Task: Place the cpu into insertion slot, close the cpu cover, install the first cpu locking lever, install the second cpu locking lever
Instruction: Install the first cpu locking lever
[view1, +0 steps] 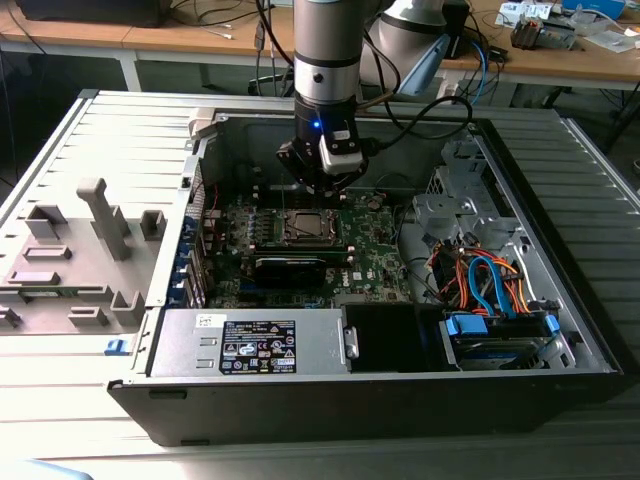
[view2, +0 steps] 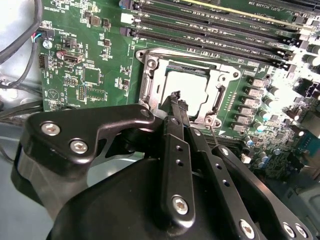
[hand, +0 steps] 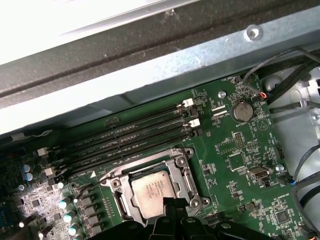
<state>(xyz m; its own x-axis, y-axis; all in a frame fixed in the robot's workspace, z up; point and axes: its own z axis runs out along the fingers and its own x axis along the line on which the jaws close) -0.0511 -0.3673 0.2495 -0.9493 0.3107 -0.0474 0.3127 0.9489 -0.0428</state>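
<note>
At the motherboard's (view1: 300, 250) centre, the narrowed, empty claw (view2: 175, 100) is poised above the seated cpu; the cpu cover (hand: 117, 175) is best pressed squarely.

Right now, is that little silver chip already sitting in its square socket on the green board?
Yes: in the first wrist view the cpu lies flat inside the insertion slot, framed by the cpu cover.

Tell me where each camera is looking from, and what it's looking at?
Exterior view: off the arm, looking down into the open computer case; arm and gripper hang over the motherboard.
Second wrist view: on the arm, looking past the gripper at the cpu.
First wrist view: on the arm, looking at the cpu and memory slots.
Both wrist views share the cpu under its cpu cover.
</note>
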